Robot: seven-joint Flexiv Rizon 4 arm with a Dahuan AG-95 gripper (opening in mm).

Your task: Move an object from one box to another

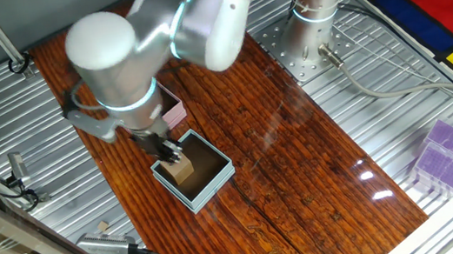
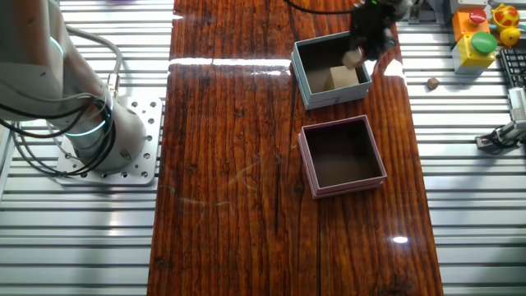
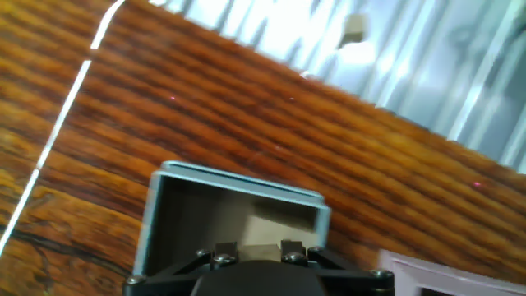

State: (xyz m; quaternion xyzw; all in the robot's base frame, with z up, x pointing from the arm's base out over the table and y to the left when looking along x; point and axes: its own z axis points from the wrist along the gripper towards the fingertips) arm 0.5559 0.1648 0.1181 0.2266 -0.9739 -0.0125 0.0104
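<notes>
The dark wooden surface (image 2: pixel 238 164) fills the middle of the other fixed view. On it the pink box (image 2: pixel 342 154) sits just right of centre with only its dark inside showing, and the light blue box (image 2: pixel 329 70) lies close above it. A small tan wooden block (image 2: pixel 341 77) stands inside the blue box. The gripper (image 1: pixel 168 150) hangs over that box's rim beside the block; whether it is wide or narrow cannot be told.

The pink box (image 2: pixel 343 155) sits upright on the wooden tabletop, its dark brown inside bare. Just beside it stands the slightly smaller light blue box (image 2: pixel 330 70), also upright, holding a small tan wooden block (image 2: pixel 343 77) against one wall.
</notes>
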